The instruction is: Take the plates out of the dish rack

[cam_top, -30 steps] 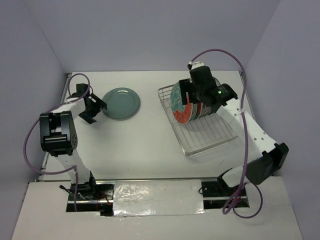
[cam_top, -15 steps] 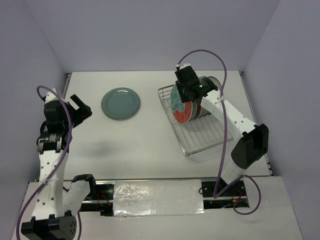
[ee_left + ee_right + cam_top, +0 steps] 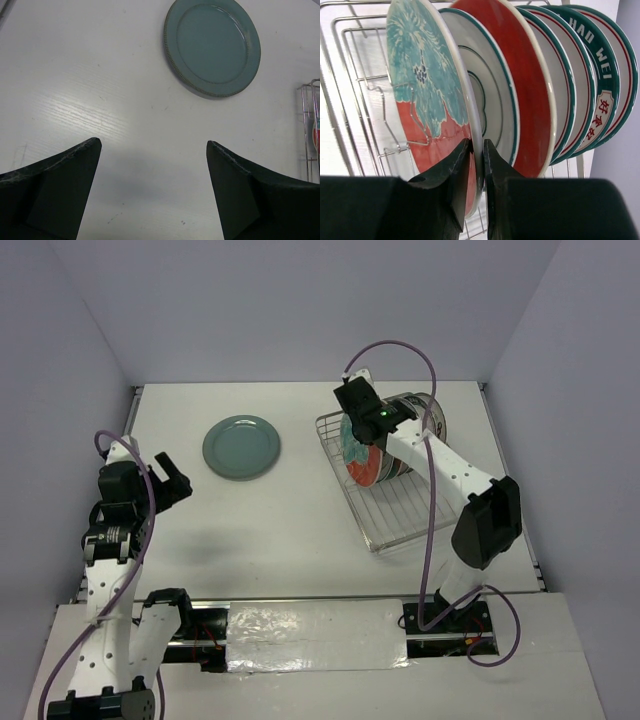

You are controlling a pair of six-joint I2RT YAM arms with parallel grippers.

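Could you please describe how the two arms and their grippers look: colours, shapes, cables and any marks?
Both the left arm and right arm have white links with black, boxy joints. A purple cable loops along each. A small green light glows near the right wrist. The left gripper and right gripper have dark, wedge-shaped fingers tapering to the tips.

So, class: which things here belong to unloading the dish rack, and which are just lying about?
Job in hand:
- dish rack
- upright plates in it
- right gripper, pinching the front flowered plate by its rim

Lying about:
- teal plate, flat on the table, outside the rack
- left gripper, open, holding nothing
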